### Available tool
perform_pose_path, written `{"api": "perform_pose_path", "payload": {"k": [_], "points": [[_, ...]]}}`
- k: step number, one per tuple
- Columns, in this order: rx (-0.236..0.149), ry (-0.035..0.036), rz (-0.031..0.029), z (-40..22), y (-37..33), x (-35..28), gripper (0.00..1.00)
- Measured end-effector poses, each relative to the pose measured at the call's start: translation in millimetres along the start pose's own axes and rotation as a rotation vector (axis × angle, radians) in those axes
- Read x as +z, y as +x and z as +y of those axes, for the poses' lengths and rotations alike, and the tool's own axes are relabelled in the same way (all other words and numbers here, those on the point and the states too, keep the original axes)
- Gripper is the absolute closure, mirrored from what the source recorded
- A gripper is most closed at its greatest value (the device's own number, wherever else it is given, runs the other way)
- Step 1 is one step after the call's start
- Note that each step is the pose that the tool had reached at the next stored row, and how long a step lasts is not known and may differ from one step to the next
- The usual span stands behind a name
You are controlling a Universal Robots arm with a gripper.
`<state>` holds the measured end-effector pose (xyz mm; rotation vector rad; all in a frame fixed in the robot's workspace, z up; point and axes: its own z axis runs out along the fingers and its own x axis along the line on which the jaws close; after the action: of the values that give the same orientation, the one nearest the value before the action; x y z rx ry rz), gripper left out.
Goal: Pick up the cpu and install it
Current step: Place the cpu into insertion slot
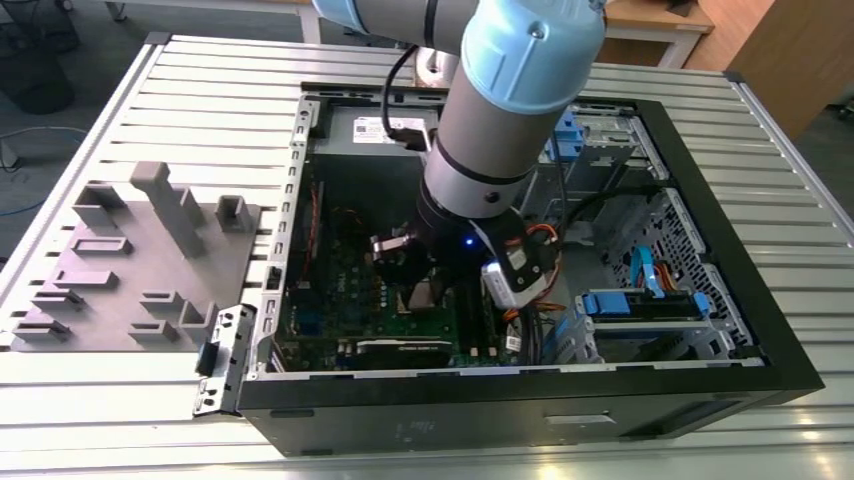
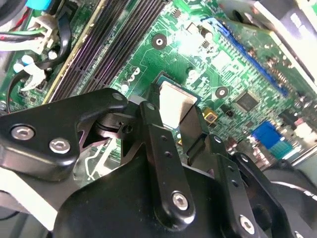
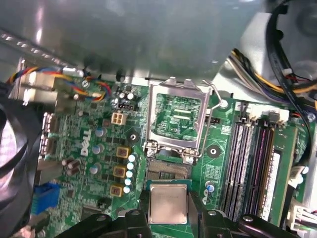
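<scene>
The cpu is a small square chip with a dull silver top, held flat between the black fingers of my gripper, which is shut on its two side edges. It hangs just above the green motherboard, right beside the open socket. The socket's silver frame is flipped up. In the second wrist view the cpu sits between the fingers of the gripper. In the exterior view the gripper is low inside the black computer case.
Dark memory slots run along one side of the socket, and capacitors and a blue connector along the other. Cable bundles hang near the case wall. A grey fixture with plastic blocks sits on the exterior view's left.
</scene>
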<state>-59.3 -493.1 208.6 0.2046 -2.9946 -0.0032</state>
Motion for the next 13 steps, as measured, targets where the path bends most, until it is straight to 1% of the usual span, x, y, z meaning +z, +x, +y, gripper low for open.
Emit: {"api": "perform_pose_path", "payload": {"k": [2,3,4,6,7,8,9,13], "points": [[0.010,-0.0010,-0.0022,1.4,1.9,0.3,0.59],[0.012,-0.0009,-0.0053,2.5,3.3,0.7,0.59],[0.013,-0.0003,-0.0115,3.5,4.2,1.1,0.59],[0.015,0.0015,-0.0267,4.7,5.8,1.6,0.59],[0.018,0.0017,-0.0327,4.9,6.1,2.0,0.59],[0.024,0.0015,-0.0371,5.1,6.2,2.2,0.59],[0.032,0.0010,-0.0400,5.2,6.4,2.3,0.59],[0.067,-0.0023,-0.0465,5.9,7.5,2.5,0.59]]}}
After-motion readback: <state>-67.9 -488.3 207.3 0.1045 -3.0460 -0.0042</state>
